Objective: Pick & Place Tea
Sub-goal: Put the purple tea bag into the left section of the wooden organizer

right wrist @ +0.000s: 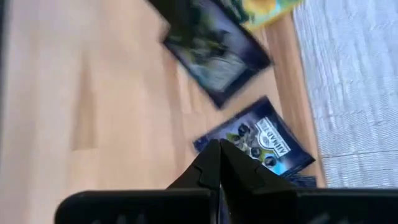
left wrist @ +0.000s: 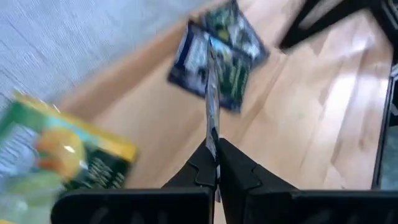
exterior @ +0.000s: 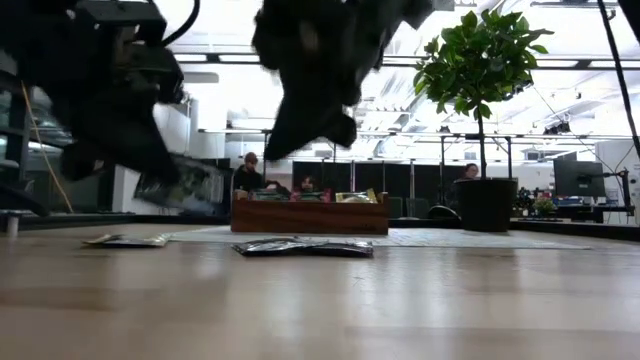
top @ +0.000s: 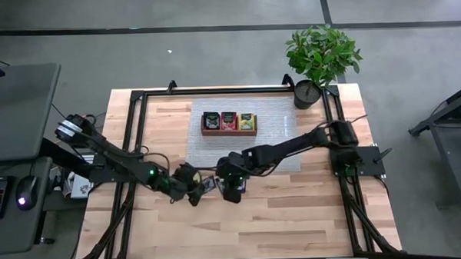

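Note:
My left gripper (left wrist: pixel 214 163) is shut on a dark tea packet (left wrist: pixel 211 118), which its wrist view shows edge-on; the low view shows that packet (exterior: pixel 185 185) off the table. Under it, dark packets (left wrist: pixel 217 56) and a yellow-green packet (left wrist: pixel 62 155) lie flat on the wood. My right gripper (right wrist: pixel 219 149) hovers shut just to the right of the left gripper (top: pixel 194 190), over a dark labelled packet (right wrist: pixel 261 140) lying on the table. The wooden tray (top: pixel 229 122) on the grey mat has packets standing in its three compartments. My left gripper pinches the dark packet between its two fingers by one edge (left wrist: pixel 212 152). The packet sticks out forward past the fingertips, edge-on to the wrist camera. It is lifted clear of the table.
A grey mat (top: pixel 277 135) covers the table's far middle. A potted plant (top: pixel 320 61) stands at the far right corner. Loose packets (exterior: pixel 305 247) lie flat near the mat's near edge, another (exterior: pixel 125 240) to their left. People sit in the room beyond.

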Available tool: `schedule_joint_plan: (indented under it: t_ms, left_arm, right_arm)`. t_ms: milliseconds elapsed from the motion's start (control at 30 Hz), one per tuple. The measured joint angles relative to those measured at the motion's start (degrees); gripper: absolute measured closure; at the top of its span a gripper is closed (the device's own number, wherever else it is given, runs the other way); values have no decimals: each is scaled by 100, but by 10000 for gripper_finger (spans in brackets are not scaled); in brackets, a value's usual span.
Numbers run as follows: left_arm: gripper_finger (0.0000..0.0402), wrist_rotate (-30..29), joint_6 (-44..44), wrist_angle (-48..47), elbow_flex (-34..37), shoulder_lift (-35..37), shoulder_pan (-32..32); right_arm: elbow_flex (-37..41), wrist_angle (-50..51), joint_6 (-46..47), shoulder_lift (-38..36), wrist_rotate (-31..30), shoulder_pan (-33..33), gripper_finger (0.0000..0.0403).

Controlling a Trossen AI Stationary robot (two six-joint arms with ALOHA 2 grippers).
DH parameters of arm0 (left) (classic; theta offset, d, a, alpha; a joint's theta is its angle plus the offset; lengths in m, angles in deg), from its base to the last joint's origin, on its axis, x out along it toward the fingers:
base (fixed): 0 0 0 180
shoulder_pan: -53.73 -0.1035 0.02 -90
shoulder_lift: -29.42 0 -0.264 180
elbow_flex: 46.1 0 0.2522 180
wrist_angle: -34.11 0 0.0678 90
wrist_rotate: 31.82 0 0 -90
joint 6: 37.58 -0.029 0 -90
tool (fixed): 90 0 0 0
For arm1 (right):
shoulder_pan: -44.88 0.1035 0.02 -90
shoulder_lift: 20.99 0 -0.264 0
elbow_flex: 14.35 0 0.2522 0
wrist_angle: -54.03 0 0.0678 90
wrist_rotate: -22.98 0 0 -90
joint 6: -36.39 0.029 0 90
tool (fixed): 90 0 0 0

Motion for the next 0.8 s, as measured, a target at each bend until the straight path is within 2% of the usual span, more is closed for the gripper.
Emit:
schedule_joint_plan:
  t_ms: [267, 500, 633, 800]
  left_arm:
    - [401, 459, -1655, -539, 0, 1037, -781]
    - [401, 1793, -3295, -1073, -24, 1772, -2257]
    - [401, 2520, -4332, -2126, -521, 1841, -3227]
    - [401, 3113, -5999, -3541, -1621, 1546, -4393]
  right_arm:
    - [-2, 465, 327, -749, 217, 33, 403]
    - [-7, 1468, 376, -1127, 361, 214, 403]
    - [-7, 1809, 484, -1187, 232, 316, 403]
    - [-9, 1900, 635, -1187, 129, 411, 403]
